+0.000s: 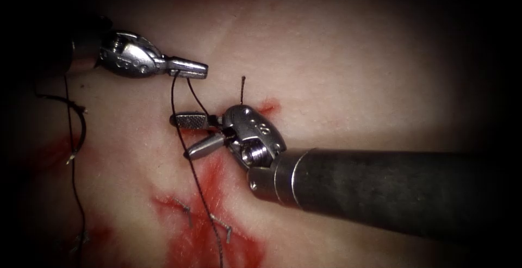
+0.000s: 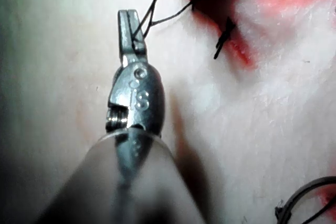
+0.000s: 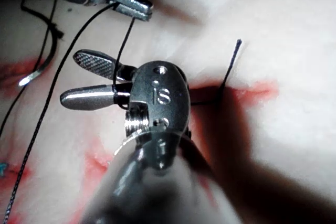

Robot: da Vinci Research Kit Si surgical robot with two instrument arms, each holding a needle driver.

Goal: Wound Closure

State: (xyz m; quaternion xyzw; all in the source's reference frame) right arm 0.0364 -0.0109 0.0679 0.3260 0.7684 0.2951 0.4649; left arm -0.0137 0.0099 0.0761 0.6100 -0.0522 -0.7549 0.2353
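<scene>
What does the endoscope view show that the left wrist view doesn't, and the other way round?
Endoscope view: the whole right tool, jaws open, holding nothing. The curved needle lies on the tissue left of the cut, in neither tool. There are also two stitches in the red fluid.
Left wrist view: a close look at the thread pinched in the left tool's shut jaws.
Both: the left tool holding the thread, the tissue, and the short cut end of thread.

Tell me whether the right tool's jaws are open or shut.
Open. The right tool shows its two jaws spread apart, with thread running between them; nothing is clamped.
</scene>
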